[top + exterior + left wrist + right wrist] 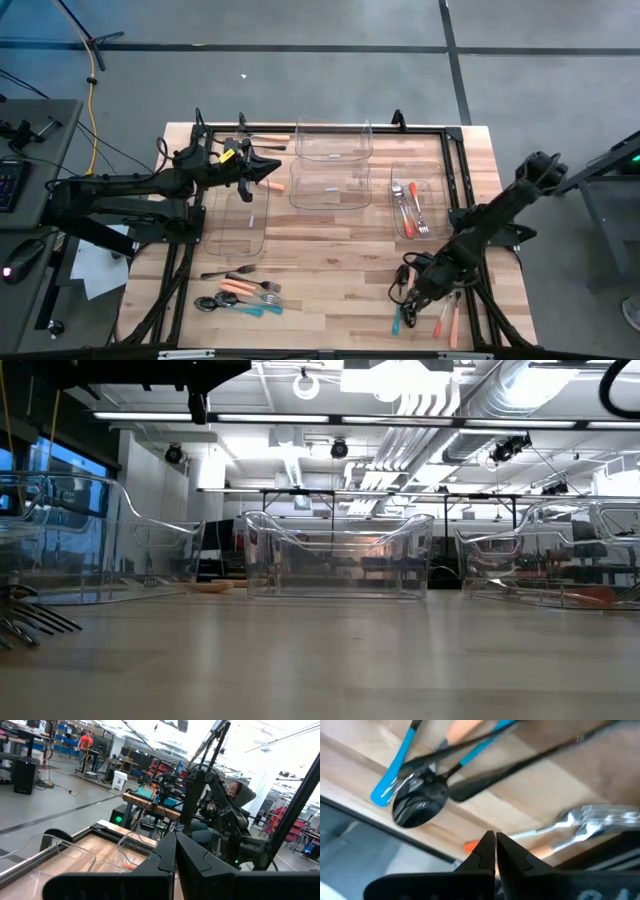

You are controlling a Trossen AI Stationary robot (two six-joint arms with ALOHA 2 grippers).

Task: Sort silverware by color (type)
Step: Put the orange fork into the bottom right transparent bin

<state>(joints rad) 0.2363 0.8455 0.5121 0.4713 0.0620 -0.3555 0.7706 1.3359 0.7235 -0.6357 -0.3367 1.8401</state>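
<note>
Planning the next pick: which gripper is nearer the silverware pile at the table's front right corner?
Right. The right gripper is down at that pile; the left gripper hangs across the table, above the left bin.

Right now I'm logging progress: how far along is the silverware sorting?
Early. Done: a few orange-handled pieces lie in the right bin. In hand: nothing visible; right gripper is shut over the near-right pile, left gripper shut above the left bin. Left: both piles, including near-left.
</note>
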